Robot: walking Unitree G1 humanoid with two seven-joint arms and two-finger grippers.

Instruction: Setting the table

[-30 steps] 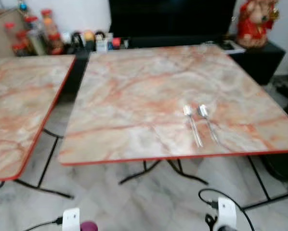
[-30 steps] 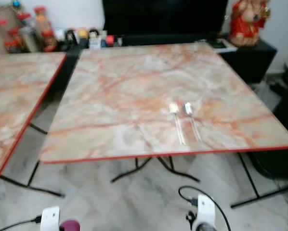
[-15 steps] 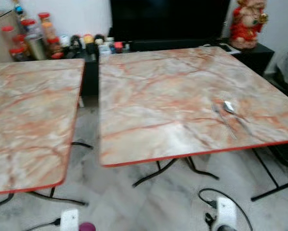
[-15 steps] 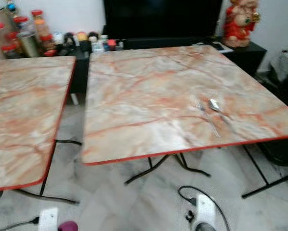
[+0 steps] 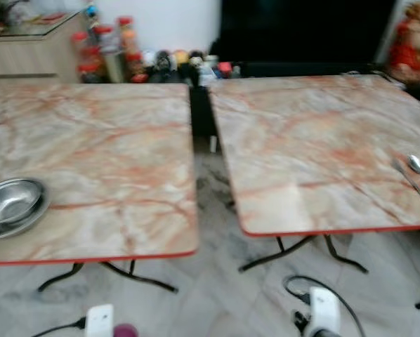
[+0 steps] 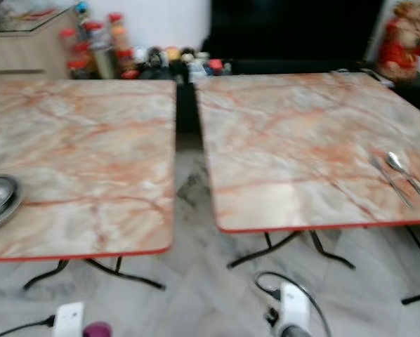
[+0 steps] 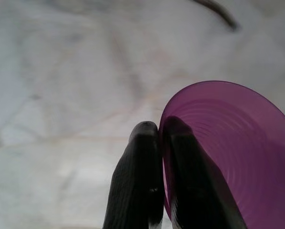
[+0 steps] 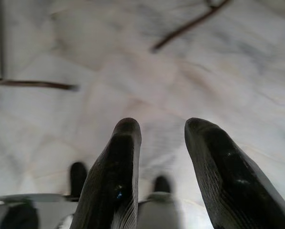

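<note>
Two marble-patterned tables with red edges stand side by side, the left table (image 5: 112,168) and the right table (image 5: 315,140). A fork (image 6: 389,179) and a spoon (image 6: 405,172) lie together near the right table's front right corner. A steel bowl (image 5: 12,203) rests near the left table's middle, a little toward the front. My left gripper (image 7: 160,138) hangs low over the floor, shut on the rim of a purple cup (image 7: 238,157); a bit of the cup (image 5: 126,330) peeks in at the bottom of the left eye view. My right gripper (image 8: 160,129) hangs open over the floor, holding nothing.
Jars and bottles (image 5: 105,53) crowd a low dark shelf behind the tables, beside a wooden cabinet (image 5: 27,49). A red figurine (image 6: 401,38) stands at the back right. A narrow gap (image 5: 206,182) of marble floor separates the tables; black table legs (image 5: 301,249) splay beneath.
The camera has turned left: the right table and its cutlery slid toward the right edge, and the left table with the steel bowl came into view. Both arms still hang low.
</note>
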